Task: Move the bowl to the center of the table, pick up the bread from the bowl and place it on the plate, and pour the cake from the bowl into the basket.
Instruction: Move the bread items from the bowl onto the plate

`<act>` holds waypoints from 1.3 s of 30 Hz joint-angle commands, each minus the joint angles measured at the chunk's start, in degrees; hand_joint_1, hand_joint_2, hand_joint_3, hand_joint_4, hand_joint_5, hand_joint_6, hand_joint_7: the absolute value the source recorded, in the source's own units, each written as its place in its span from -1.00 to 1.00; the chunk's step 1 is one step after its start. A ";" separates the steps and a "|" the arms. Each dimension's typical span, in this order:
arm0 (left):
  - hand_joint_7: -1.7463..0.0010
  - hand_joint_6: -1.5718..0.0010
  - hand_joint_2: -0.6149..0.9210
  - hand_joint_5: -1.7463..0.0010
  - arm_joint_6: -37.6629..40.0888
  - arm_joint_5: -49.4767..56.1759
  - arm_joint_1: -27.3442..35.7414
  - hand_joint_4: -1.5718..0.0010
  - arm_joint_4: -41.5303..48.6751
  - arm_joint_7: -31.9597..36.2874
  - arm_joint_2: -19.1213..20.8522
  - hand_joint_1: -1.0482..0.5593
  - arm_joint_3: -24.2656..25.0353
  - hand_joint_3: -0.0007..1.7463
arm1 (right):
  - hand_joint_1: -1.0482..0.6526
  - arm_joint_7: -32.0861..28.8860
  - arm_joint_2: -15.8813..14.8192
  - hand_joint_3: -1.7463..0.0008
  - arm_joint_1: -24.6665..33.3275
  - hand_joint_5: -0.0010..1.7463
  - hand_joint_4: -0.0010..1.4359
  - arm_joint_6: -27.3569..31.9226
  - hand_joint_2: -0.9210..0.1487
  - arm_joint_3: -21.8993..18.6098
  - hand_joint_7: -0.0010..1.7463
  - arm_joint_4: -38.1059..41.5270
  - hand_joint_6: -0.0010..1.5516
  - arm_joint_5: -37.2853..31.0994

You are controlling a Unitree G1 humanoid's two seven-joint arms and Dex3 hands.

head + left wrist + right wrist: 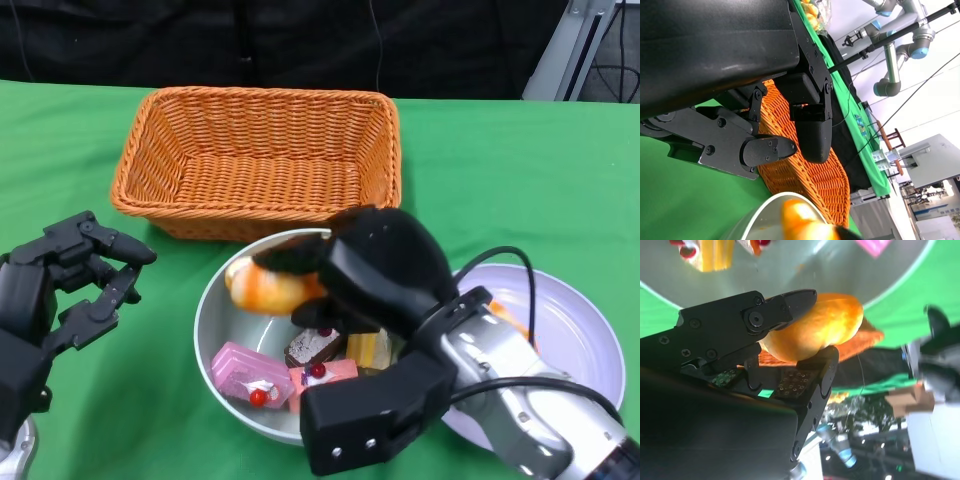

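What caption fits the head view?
Right hand lifts bread over the bowl; left hand nearly closed.

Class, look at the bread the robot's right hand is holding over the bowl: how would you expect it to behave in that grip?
The bread looks glossy and rounded, so it may slip or roll between the fingers of the right hand. It keeps its shape in the pinch, so it is probably fairly stiff. If dropped, it would likely land in the bowl.

Orange woven basket, grey bowl, golden-orange bread, pink cakes, white plate, green tablecloth
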 commanded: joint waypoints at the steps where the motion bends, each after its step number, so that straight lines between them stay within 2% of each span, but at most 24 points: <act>1: -0.21 -0.05 0.85 -0.70 -0.62 -0.18 -0.38 -0.01 0.90 0.17 1.34 0.14 0.69 -0.43 | -0.15 1.31 -0.88 0.98 1.61 0.61 -0.07 -0.55 -1.00 -2.61 -0.88 -3.35 0.51 3.03; 12: -0.21 -0.05 0.84 -0.70 -0.50 -0.12 -0.42 -0.01 1.13 0.42 1.44 0.15 0.77 -0.41 | -0.06 6.99 -1.68 1.00 5.84 0.43 0.06 0.78 -0.96 -6.33 -0.85 -11.68 0.54 7.01; 14: -0.21 -0.05 0.85 -0.70 -0.52 -0.52 -0.55 0.00 1.25 0.09 1.37 0.16 0.78 -0.41 | -0.06 9.00 -3.86 1.00 9.00 0.43 0.07 0.65 -0.96 -9.24 -0.85 -16.98 0.54 9.01; 17: -0.22 -0.04 0.85 -0.70 -0.56 -0.72 -0.62 0.00 1.36 -0.05 1.35 0.17 0.77 -0.40 | -0.06 10.51 -4.75 1.00 10.69 0.46 0.05 0.73 -0.97 -10.73 -0.84 -19.86 0.54 9.94; 22: -0.22 -0.04 0.84 -0.70 -0.53 -0.93 -1.09 0.00 2.25 -0.33 1.96 0.16 0.99 -0.40 | -0.04 12.12 -9.36 1.00 17.95 0.46 0.04 -0.73 -0.94 -17.40 -0.85 -27.36 0.51 13.15; 28: -0.22 -0.04 0.83 -0.70 -1.86 -0.98 -1.79 -0.01 4.27 -0.72 2.63 0.15 1.11 -0.40 | 0.02 12.75 -11.03 1.00 22.62 0.46 0.06 -1.33 -0.90 -21.31 -0.85 -30.55 0.53 16.04; 31: -0.21 -0.04 0.85 -0.71 -1.75 -1.49 -1.91 -0.01 4.58 -1.30 2.70 0.17 1.14 -0.40 | 0.04 13.81 -11.20 1.00 24.93 0.25 0.14 0.07 -0.88 -23.25 -0.87 -32.07 0.53 17.01; 33: -0.21 -0.05 0.85 -0.70 -1.86 -1.80 -2.04 -0.01 4.89 -1.53 2.62 0.17 1.25 -0.40 | 0.06 13.25 -11.12 1.00 25.94 0.19 0.18 -0.26 -0.88 -24.40 -0.88 -31.52 0.53 17.42; 39: -0.18 -0.05 0.85 -0.70 -2.02 -1.99 -2.18 -0.01 5.27 -1.73 2.68 0.17 1.28 -0.42 | 0.07 13.05 -11.16 0.99 26.85 0.29 0.14 -1.11 -0.90 -26.00 -0.89 -30.51 0.55 17.56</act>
